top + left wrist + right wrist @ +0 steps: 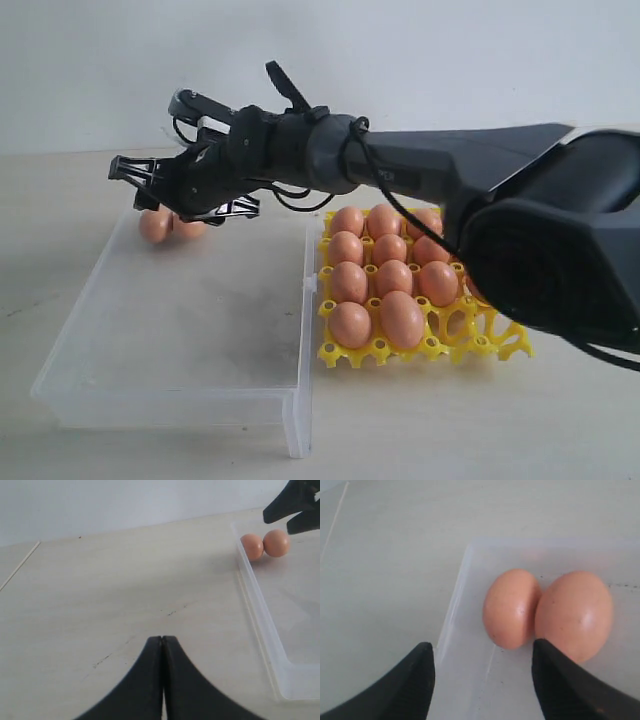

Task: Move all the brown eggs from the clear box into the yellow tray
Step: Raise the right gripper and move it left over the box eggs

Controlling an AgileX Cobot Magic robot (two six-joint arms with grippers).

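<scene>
Two brown eggs (155, 226) (190, 228) lie touching in the far left corner of the clear box (160, 395). My right gripper (135, 187) has reached across and hangs just above them. In the right wrist view it (482, 645) is open and empty, with one egg (511, 607) ahead between the fingers and the other egg (575, 614) just past one fingertip (545, 652). The yellow tray (440, 345) beside the box holds several brown eggs (402, 318). My left gripper (162, 639) is shut and empty over bare table outside the box wall (260, 610).
The box floor (200, 310) near the front holds nothing. The tray's front right cells (490, 335) stand empty. The right arm's dark body (520, 200) spans above the tray. The right gripper's fingers (292, 505) show near the two eggs (251, 546) in the left wrist view.
</scene>
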